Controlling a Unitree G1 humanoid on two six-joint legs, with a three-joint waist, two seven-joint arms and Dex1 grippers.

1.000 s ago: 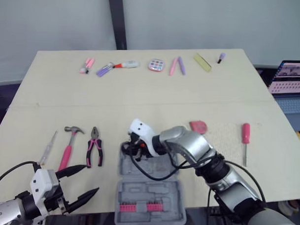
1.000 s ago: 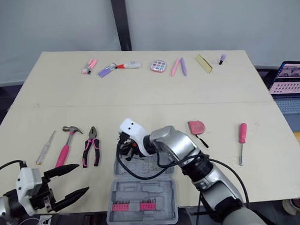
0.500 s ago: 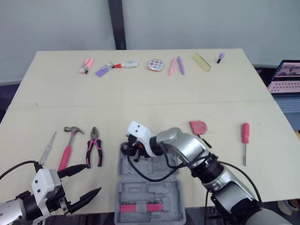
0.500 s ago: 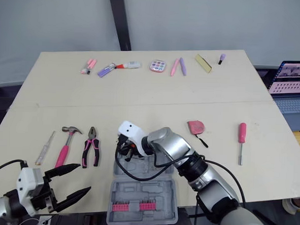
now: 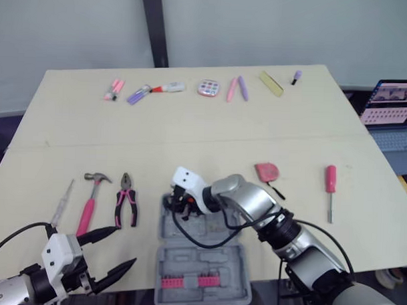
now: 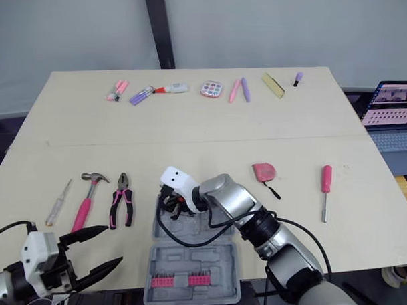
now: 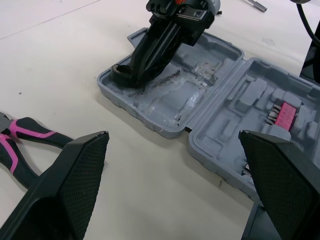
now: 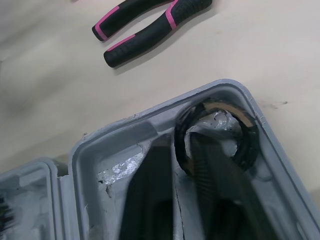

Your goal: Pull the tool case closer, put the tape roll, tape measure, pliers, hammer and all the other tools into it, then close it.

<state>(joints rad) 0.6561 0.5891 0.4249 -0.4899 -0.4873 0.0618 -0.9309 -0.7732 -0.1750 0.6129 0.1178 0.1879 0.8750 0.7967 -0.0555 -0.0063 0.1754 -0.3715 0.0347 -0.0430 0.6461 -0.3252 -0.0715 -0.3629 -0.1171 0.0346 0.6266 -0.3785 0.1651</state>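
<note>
The grey tool case [image 5: 206, 258] lies open at the table's front edge, with a pink bit holder [image 5: 192, 281] in its near half. My right gripper [image 5: 179, 204] reaches into the far left corner of the far half. It is shut on the wall of the black tape roll [image 8: 248, 131], which rests in that corner. Left of the case lie the pink-handled pliers [image 5: 126, 200], the hammer [image 5: 90, 203] and a thin clear screwdriver [image 5: 63, 202]. To the right are the red tape measure [image 5: 267, 171] and a pink screwdriver [image 5: 331, 187]. My left gripper [image 5: 125, 245] hangs open at the front left, holding nothing.
Markers, pens and small pink and purple items [image 5: 212, 88] line the table's far edge. A laptop [image 5: 392, 112] stands off the table's right side. A dark pole [image 5: 154, 27] rises behind the table. Bare tabletop stretches across the middle.
The view has shifted slightly. My right gripper stays in the case's far left corner with the tape roll. My left gripper sits a little lower in the picture, still open.
</note>
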